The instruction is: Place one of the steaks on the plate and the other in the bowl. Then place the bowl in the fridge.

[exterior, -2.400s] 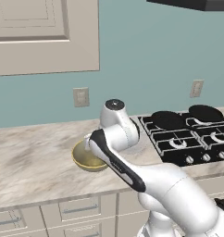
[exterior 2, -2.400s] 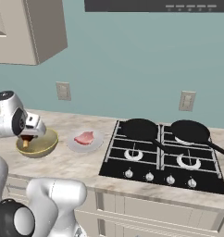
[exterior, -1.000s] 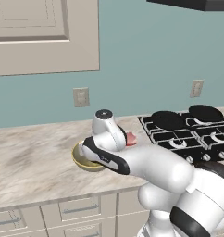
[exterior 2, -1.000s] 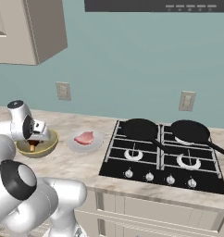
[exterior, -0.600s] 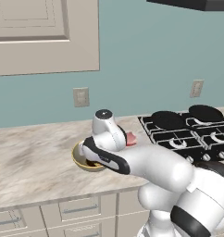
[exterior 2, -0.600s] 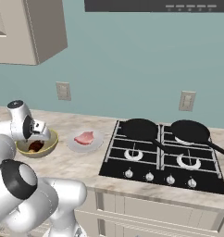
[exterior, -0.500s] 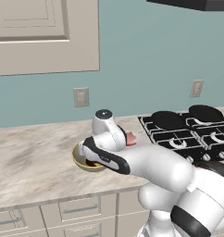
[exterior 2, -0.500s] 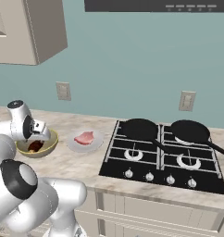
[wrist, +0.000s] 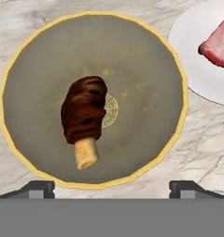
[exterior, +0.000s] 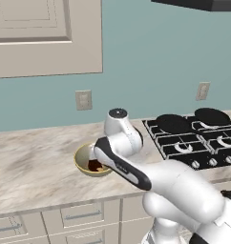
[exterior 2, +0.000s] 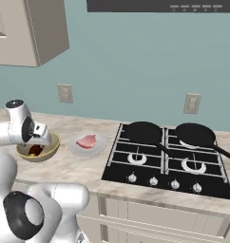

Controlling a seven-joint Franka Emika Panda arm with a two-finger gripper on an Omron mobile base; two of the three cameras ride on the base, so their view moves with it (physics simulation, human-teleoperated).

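Marble kitchen counter (exterior 2: pixel 69 166), left of stove (exterior 2: pixel 169 161): gripper (wrist: pixel 112 187) hovers directly over bowl (wrist: pixel 35 60), jaws wide, empty. Cooked drumstick (wrist: pixel 84 113) lies inside, long axis toward hand. Raw steak (exterior 2: pixel 86 141) on plate (exterior 2: pixel 99 146) just right. Bowl rim free all round; bare counter left, plate close right.

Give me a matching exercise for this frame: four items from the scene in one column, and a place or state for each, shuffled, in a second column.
Column 1:
1. cooked drumstick
2. raw steak
3. hand
4. frying pans

Column 2:
A. on the white plate
B. on the stove burners
C. lying in the bowl
D. open, above the bowl

Pairs: 1-C, 2-A, 3-D, 4-B
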